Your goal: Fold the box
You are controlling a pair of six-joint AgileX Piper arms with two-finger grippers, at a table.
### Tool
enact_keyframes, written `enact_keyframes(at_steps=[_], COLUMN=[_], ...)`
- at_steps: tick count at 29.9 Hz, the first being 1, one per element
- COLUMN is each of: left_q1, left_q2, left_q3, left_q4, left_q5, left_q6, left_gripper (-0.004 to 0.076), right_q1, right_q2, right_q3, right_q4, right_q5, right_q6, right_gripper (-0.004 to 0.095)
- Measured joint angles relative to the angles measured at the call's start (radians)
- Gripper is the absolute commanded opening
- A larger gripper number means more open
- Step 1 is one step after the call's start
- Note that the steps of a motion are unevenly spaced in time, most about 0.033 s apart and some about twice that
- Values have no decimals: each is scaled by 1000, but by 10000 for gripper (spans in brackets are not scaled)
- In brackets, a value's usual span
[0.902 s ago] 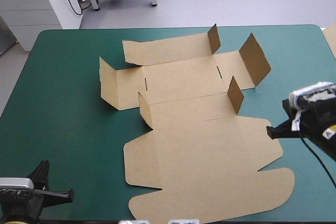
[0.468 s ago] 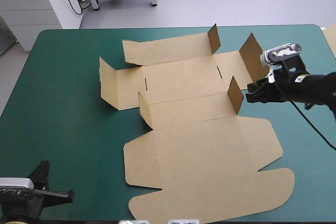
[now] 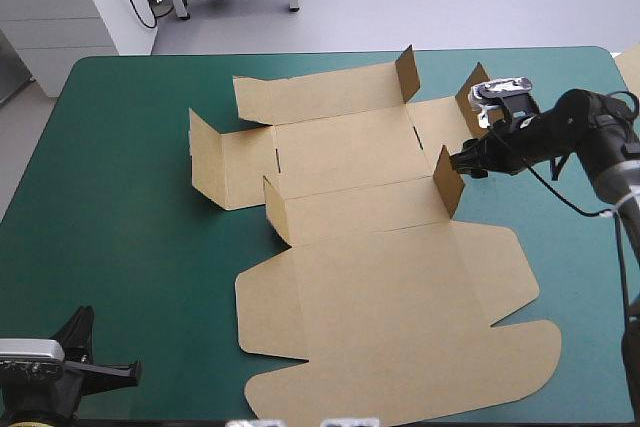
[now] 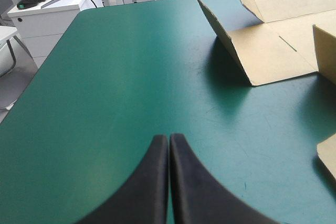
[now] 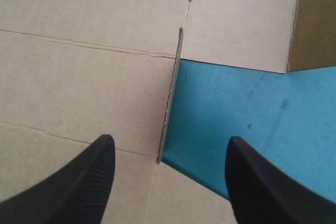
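**High view.** The box [image 3: 370, 277] lies as a cut brown sheet across the middle of the table. Its lid panel is flat toward the near edge, and several flaps stand raised on the far half. The right gripper [image 3: 460, 163] sits at the upright flap [image 3: 449, 179] on the sheet's right side. The left gripper [image 3: 130, 371] hangs over the near left corner, well apart from the box. The teal-green cover [image 3: 120, 197] is bare along the left side.

**Left wrist view.** The left gripper [image 4: 169, 141] is clenched to one point and holds nothing. Bare cover lies ahead, with the box [image 4: 262, 51] beyond it.

**Right wrist view.** The right gripper [image 5: 170, 139] is spread wide, one finger on either side of the flap's thin edge. I cannot tell whether it touches the flap. The cover is bare on the flap's outer side.
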State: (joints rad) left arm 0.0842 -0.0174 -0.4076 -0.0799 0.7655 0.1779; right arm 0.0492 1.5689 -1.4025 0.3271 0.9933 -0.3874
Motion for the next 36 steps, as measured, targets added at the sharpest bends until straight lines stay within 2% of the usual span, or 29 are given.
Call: enact_keyframes(at_steps=[6, 17, 21, 25, 30, 36], left_q1=[0, 0, 0, 0, 0, 0], left_q2=[0, 0, 0, 0, 0, 0], left_q3=[0, 0, 0, 0, 0, 0], left_q4=[0, 0, 0, 0, 0, 0], left_q5=[0, 0, 0, 1, 1, 1], left_q6=[0, 0, 0, 0, 0, 0], left_gripper=[-8, -8, -8, -8, -8, -8], right_q1=[100, 114, 114, 114, 114, 114], right_q2=[116, 223, 263, 289, 312, 328], right_q3=[-96, -125, -127, -128, -131, -193], right_q4=[-148, -160, -156, -155, -121, -102], right_q5=[24, 67, 67, 67, 56, 79], right_q6=[97, 130, 138, 140, 139, 15], right_gripper=[571, 571, 533, 384, -23, -21])
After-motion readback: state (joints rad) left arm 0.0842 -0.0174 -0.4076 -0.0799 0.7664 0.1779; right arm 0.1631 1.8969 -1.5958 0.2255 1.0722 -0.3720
